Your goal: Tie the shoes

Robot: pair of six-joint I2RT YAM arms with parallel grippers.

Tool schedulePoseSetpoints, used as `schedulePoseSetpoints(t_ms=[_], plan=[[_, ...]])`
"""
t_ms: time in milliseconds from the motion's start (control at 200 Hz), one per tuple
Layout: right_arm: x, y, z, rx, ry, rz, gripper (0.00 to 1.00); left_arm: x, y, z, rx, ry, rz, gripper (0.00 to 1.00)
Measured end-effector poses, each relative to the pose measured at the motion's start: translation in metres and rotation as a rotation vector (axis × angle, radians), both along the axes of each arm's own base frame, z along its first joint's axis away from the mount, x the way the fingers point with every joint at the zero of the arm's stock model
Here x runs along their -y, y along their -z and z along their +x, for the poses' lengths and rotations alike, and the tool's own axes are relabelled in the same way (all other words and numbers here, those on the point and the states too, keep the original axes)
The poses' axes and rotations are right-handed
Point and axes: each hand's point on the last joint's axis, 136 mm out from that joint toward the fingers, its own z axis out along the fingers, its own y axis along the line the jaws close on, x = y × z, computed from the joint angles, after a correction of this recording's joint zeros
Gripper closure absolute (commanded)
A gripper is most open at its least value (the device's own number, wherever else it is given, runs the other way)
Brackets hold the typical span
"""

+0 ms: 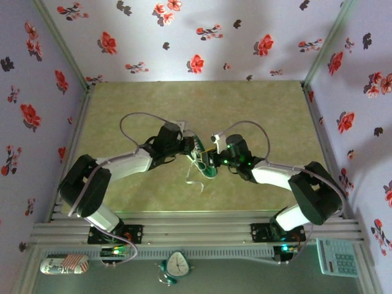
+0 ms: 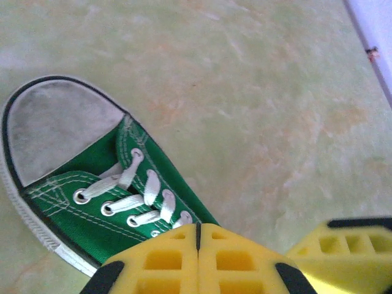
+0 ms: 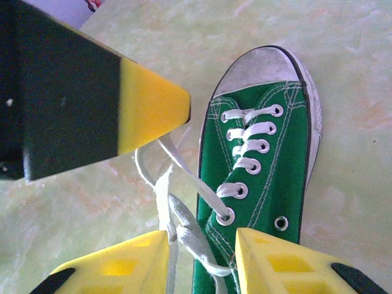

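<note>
Closest to the lens on my right wrist, my right gripper [image 3: 202, 244] stands with its two yellow plastic fingers [image 3: 285, 263] parted. Those jaws are open and clasp nothing, and a knotted stretch of the flat white laces [image 3: 184, 184] lies loose in the gap between them. Just beyond sits the small green canvas sneaker [image 3: 269, 165], flat on its sole on the pale green marbled tabletop [image 3: 349, 202]. Its scuffed white rubber toe cap [image 3: 260, 64] points away from me, and its rear part is hidden behind one of those fingers. My left gripper [image 2: 197, 229] has its yellow fingers pressed flat together, jaws closed. From the right wrist I see its black-and-yellow tip hanging just left of the sneaker's laced front. A lace strand runs from the nearest threaded eyelet up to that tip, though I cannot tell whether it is pinched there. From above, the sneaker lies near the middle of the table, between my two grippers, and a loose lace end trails toward my bases.
</note>
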Motion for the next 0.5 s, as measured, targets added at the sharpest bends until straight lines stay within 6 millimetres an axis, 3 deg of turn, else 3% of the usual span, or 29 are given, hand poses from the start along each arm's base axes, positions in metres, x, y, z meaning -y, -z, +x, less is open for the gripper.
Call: schedulePoseSetpoints(t_ms=[500], plan=[[0.004,-0.004,0.003,0.009,0.035,0.012,0.65,0.014,-0.019,-0.030,0.324,0.331,0.025,1.00]])
